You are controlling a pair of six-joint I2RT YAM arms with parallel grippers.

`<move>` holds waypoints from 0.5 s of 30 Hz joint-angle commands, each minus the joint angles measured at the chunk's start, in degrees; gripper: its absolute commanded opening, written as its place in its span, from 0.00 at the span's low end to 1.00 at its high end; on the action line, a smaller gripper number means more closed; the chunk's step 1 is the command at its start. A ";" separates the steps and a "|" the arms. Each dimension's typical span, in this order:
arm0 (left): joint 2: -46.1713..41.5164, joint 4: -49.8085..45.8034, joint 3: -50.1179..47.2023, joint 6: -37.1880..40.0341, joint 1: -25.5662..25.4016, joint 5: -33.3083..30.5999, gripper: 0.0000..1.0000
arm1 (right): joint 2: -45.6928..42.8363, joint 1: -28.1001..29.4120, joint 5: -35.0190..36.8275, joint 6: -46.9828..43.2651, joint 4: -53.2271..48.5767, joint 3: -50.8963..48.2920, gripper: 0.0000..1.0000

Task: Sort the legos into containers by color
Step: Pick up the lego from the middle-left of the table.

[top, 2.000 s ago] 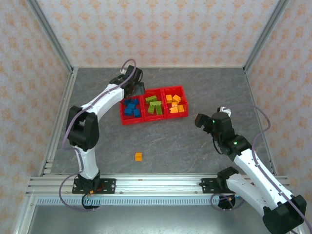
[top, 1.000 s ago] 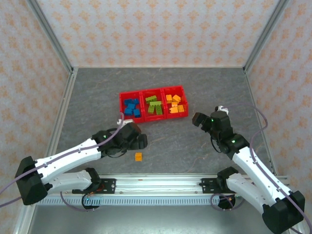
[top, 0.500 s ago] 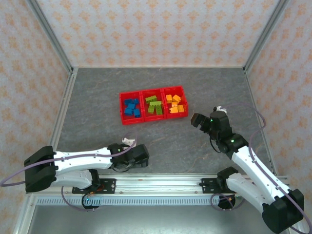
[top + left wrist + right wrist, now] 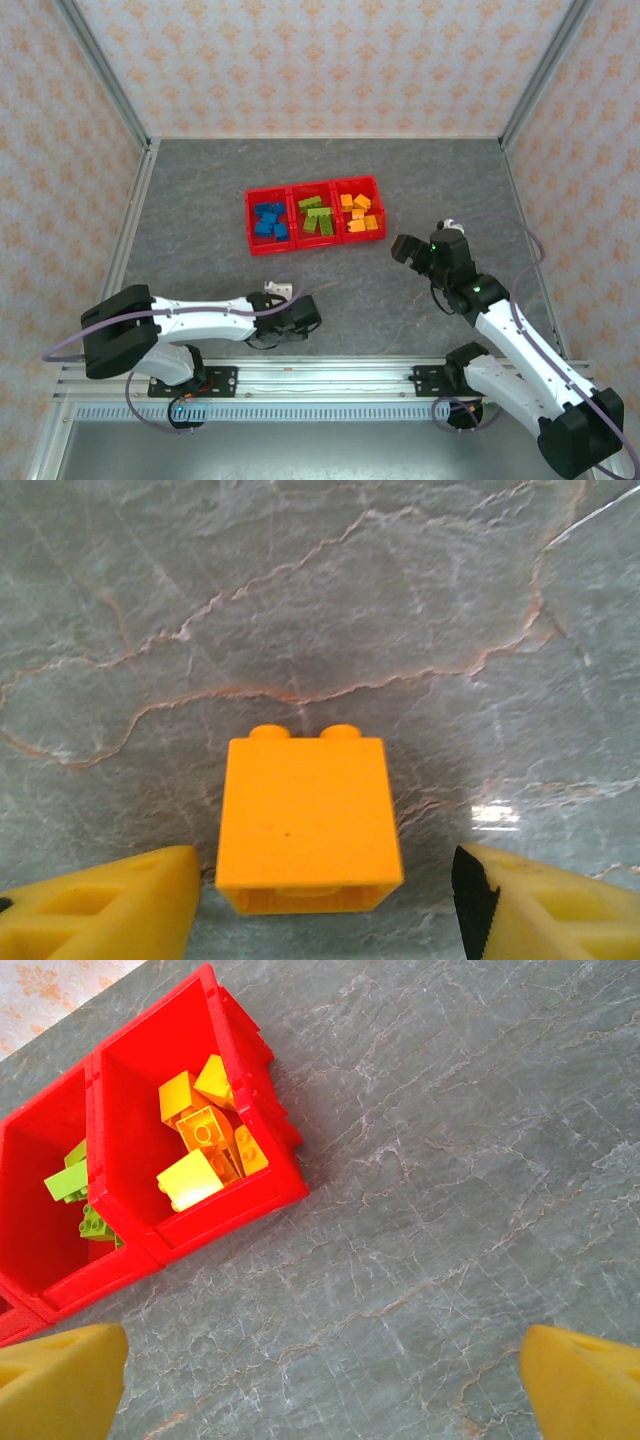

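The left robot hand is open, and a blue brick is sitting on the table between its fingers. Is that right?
Almost. The brick is orange, not blue. The left wrist view shows it sitting on the table with the left gripper open, one finger on each side of it.

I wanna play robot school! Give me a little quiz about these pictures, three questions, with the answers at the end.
1. True or false: the orange brick on the table lies between the fingers of the left gripper.
2. Which colour of brick is in the middle compartment of the red tray? A blue, B green, C orange.
3. Fill in: the right gripper is ____ (open or shut).

Key: 1 true. 2 B, the green bricks. 3 open.
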 commanded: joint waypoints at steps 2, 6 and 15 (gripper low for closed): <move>0.85 -0.65 1.08 -0.36 0.72 -3.45 0.66 | -1.13 -0.26 1.20 -0.64 -1.34 0.68 1.00; 0.94 -0.13 0.59 -0.68 1.66 -4.13 0.59 | -0.33 -0.26 1.07 -1.01 -1.07 0.97 1.00; -1.27 -0.68 1.06 -2.54 2.16 -6.59 0.37 | 0.97 -0.24 0.51 -1.35 -0.91 1.13 1.00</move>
